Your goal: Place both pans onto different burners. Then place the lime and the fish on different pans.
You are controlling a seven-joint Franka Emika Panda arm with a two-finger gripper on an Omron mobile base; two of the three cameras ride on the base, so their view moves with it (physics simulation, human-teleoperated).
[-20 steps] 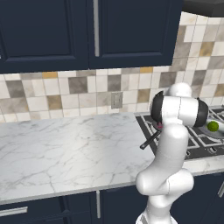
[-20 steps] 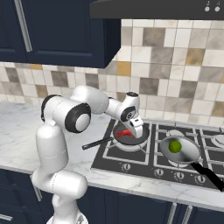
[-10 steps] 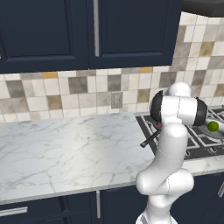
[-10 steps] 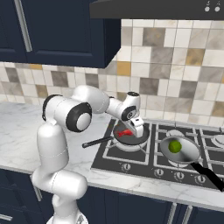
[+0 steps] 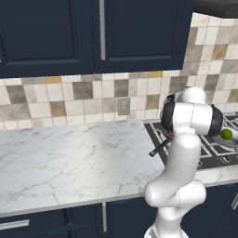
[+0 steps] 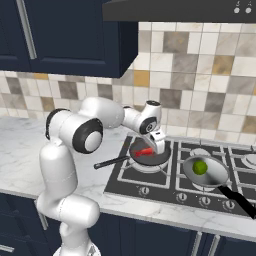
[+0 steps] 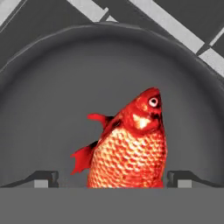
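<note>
The red-orange fish [image 7: 127,148] lies in the matte black pan [image 7: 52,109], which sits on the left burner of the cooktop [image 6: 175,186]. My gripper [image 6: 158,145] hangs just over it, open, with the left fingertip [image 7: 42,178] clear of the fish and the right one almost touching it. In the right base view the fish [image 6: 145,151] rests in the black pan [image 6: 159,158], whose long handle [image 6: 111,161] points left. The lime [image 6: 200,167] sits in the paler grey pan [image 6: 216,175] on a front burner to the right. From the left base view I see the lime [image 5: 226,134] past my arm.
A marble counter [image 5: 69,162] stretches left of the cooktop. The tiled backsplash [image 6: 200,75] and a range hood [image 6: 190,10] rise behind and above the burners. Dark cabinets [image 5: 93,32] hang over the counter. A bare burner ring [image 6: 250,159] lies at the far right.
The fingers have spread a little wider beside the fish, which stays lying in the black pan. The arm and the lime's pan have hardly moved.
</note>
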